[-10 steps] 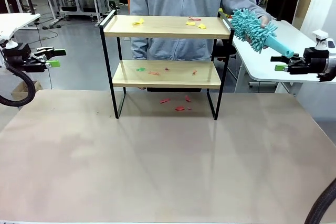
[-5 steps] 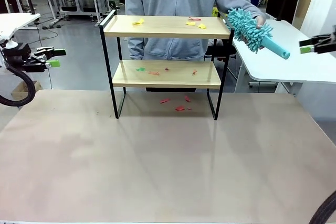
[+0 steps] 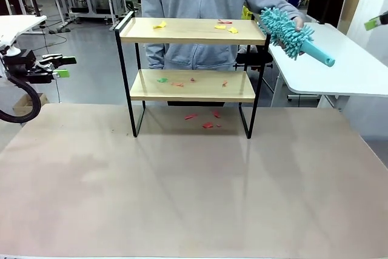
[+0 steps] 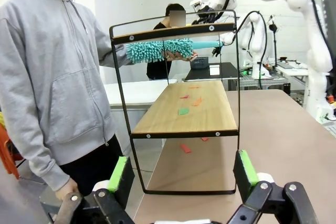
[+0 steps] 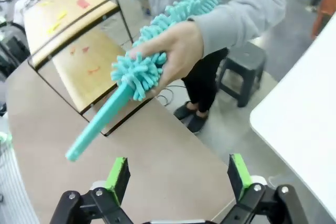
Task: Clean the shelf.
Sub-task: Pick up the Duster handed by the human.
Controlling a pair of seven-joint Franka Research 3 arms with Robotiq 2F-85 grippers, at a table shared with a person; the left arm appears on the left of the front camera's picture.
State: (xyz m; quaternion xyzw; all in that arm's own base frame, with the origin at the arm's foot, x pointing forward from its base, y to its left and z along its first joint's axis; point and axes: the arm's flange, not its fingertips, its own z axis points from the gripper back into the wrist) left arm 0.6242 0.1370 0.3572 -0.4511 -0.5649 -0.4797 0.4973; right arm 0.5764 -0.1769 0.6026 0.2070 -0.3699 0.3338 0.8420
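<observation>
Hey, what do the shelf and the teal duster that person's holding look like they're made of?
Shelf: boards look like matte light wood, faint grain showing; frame seems thin black-painted metal, given its slim straight bars. Duster: head looks like soft microfibre or chenille, from its fuzzy teal tufts; handle appears smooth teal plastic.

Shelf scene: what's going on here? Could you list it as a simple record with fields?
Shelf: two wooden boards in a black frame, standing on the table
Mess: coloured scraps on both boards and on the table beneath
Duster: teal, held by the person's hand, handle pointing toward the right gripper
Right gripper: open, empty
Left gripper: open, empty, off to the side
</observation>
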